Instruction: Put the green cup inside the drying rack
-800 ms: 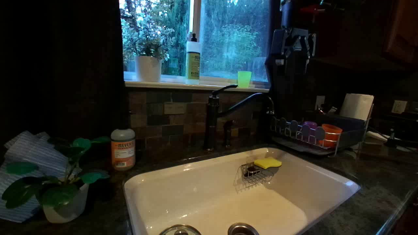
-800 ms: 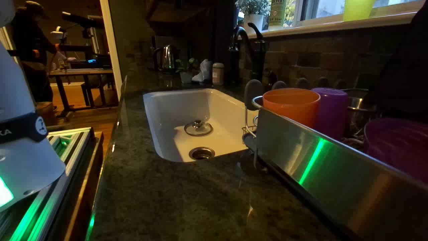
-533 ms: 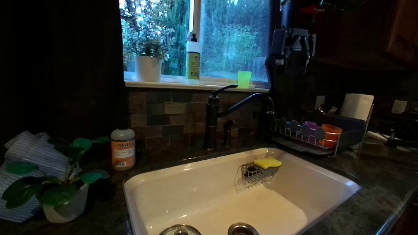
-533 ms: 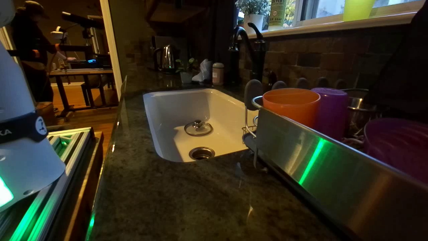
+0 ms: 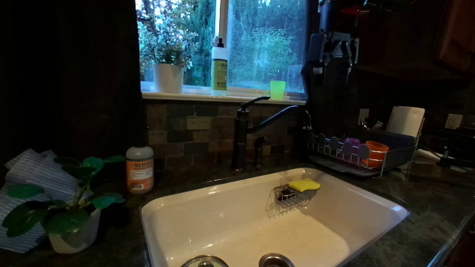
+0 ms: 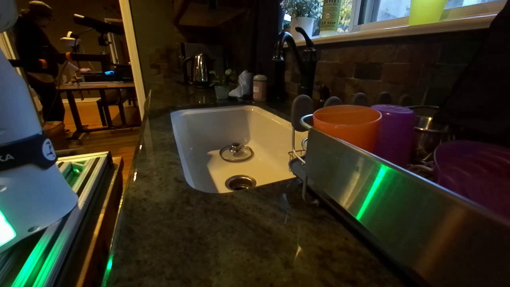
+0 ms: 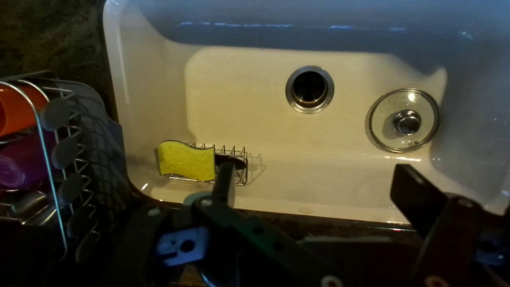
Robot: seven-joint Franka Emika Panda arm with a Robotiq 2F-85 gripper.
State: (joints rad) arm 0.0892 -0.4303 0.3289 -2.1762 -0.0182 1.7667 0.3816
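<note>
The small bright green cup (image 5: 277, 90) stands upright on the windowsill behind the faucet. It also shows, cut off by the top edge, in an exterior view (image 6: 426, 11); it is out of the wrist view. The drying rack (image 5: 402, 156) stands on the counter beside the sink, with an orange cup and a purple cup inside. Its metal side panel (image 6: 350, 179) and its wires in the wrist view (image 7: 46, 147) also show. My gripper (image 5: 333, 72) hangs high in the air above the rack's level, right of the green cup. In the wrist view my gripper (image 7: 314, 171) is open and empty.
The dark faucet (image 5: 242, 137) stands below the sill, its spout reaching toward the rack. A soap bottle (image 5: 219, 74) and a white plant pot (image 5: 169, 78) share the sill. The white sink (image 7: 115, 79) holds a glass lid (image 7: 404, 120) and a wire caddy with a yellow sponge (image 7: 186, 160).
My arm, the green cup and the rack have not visibly moved. Only the person in the background shifts slightly.
</note>
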